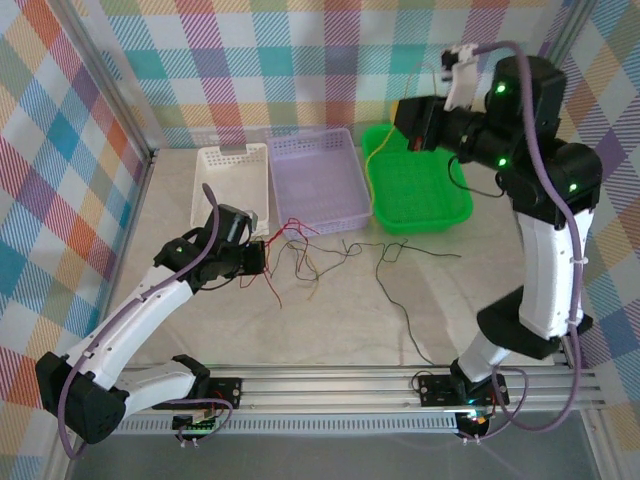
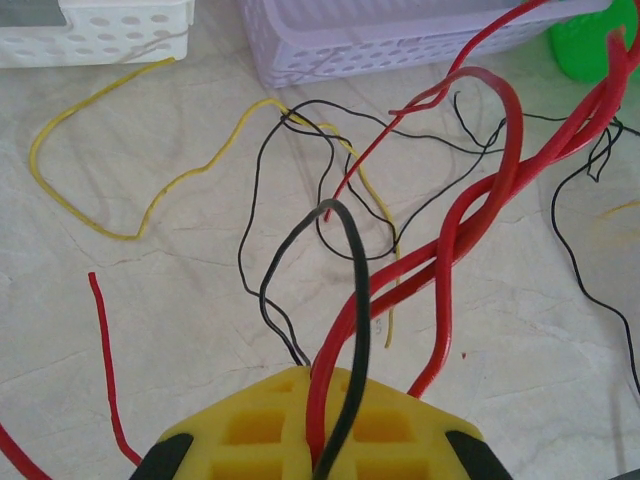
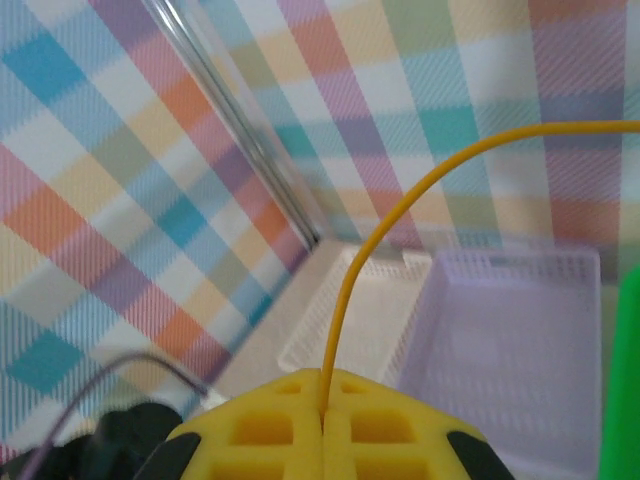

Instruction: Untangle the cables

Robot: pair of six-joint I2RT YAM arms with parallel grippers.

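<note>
Several thin cables (image 1: 305, 252) lie in a loose tangle on the table (image 1: 480, 290), just in front of the purple basket (image 1: 318, 185). From the left wrist we see red strands (image 2: 470, 215) twisting around one another and crossing black loops (image 2: 270, 260). A yellow cable (image 2: 95, 170) curls off to the left, its far part running through the black loops. The left pincer (image 2: 322, 445) is closed on a red strand and a black one together, well up over the near-left edge of the tangle.

One yellow-orange cable (image 3: 400, 205) is out of the heap. The right pincer (image 3: 322, 425) is clamped shut on it, raised high near the green basket (image 1: 420, 190), and from above its free end hangs toward that basket's left rim. A long black cable (image 1: 402, 310) trails toward the near edge, largely apart from the rest.

We judge the job to be at an early stage. One cable is separated, and as far as we can see none lies in the white basket (image 1: 228, 180) or in the purple or green ones. The red and black strands at the centre are left to pull apart, and the pair in the left pincer looks twisted, so it may drag the knot along.
</note>
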